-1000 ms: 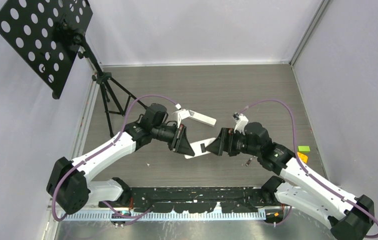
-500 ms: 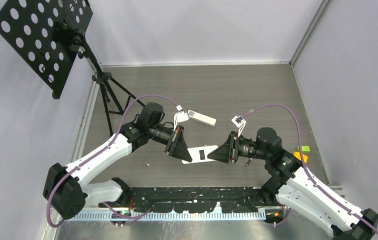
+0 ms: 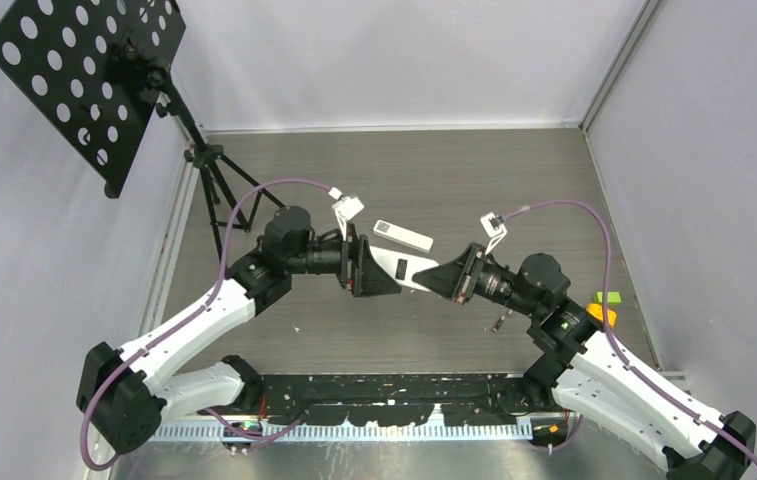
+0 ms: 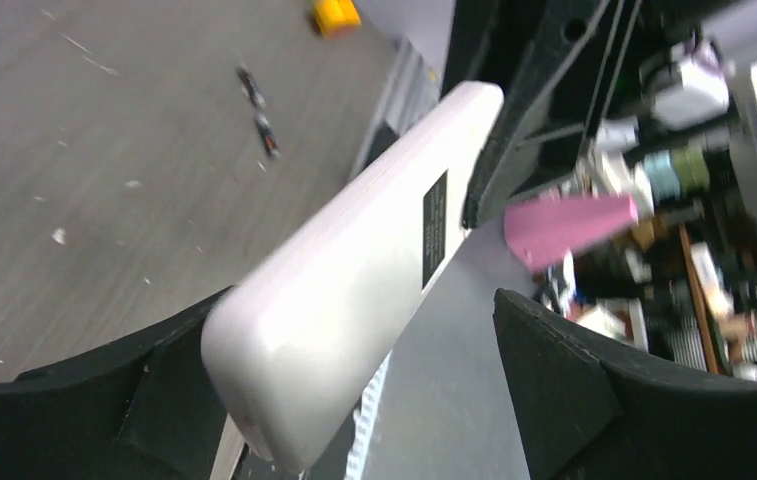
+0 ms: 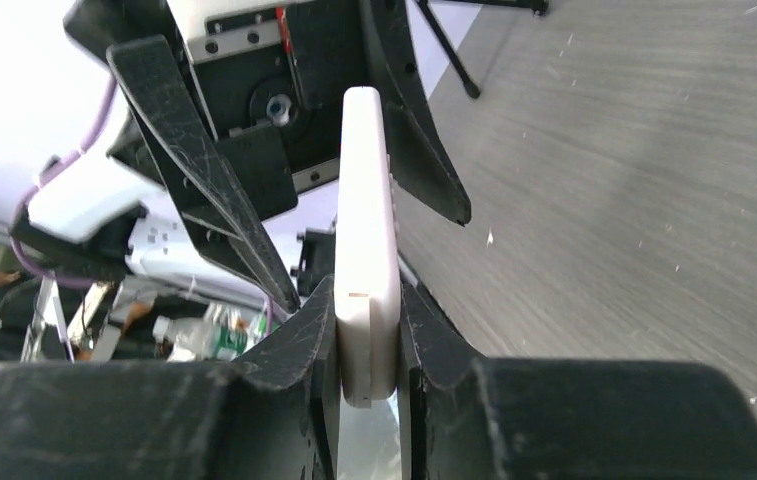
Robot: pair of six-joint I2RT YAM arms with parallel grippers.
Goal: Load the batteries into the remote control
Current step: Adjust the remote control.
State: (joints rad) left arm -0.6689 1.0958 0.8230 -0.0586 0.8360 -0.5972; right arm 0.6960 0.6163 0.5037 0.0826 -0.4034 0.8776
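Right gripper [image 5: 366, 330] pinches the slim white plastic remote control [image 3: 409, 272] aloft; left gripper [image 4: 359, 300] straddles it, spread wide. Thin dark batteries [image 4: 267, 133] wait on the grey surface [image 3: 454, 190]; opening its back likely follows.

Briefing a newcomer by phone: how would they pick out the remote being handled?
At the middle of the grey table, the remote hangs off the surface, clamped in the right pincer. Unlike the other white remote lying flat beyond it, it shows a black label.
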